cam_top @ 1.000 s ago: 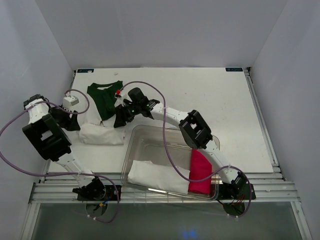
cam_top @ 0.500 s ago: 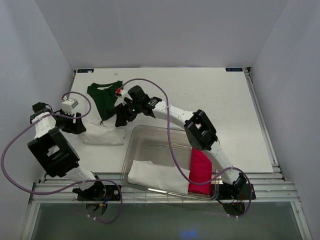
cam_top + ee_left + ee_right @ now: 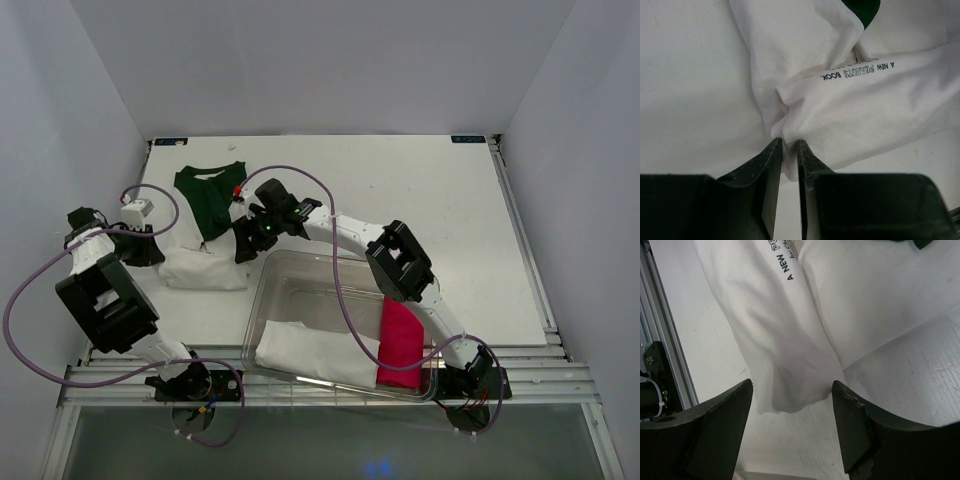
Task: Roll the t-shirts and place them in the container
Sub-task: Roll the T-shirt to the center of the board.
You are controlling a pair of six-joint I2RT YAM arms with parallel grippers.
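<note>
The white t-shirt lies bunched into a thick band left of the bin, its black lettering on the top fold. The dark green t-shirt lies flat behind it and partly under it; a corner shows in the left wrist view. My left gripper is shut on the white tee's left end, with cloth pinched between the fingers. My right gripper is open over the tee's right end, and its jaws straddle the tip without touching it.
A clear plastic bin stands just right of the white tee. It holds a rolled white cloth and a bright pink bundle. Metal rails run along the table's near edge. Grey walls enclose the table.
My left arm has shifted slightly, closing its gripper on the tee's left end. My right gripper has shifted slightly toward the bin. The shirts have barely moved.
</note>
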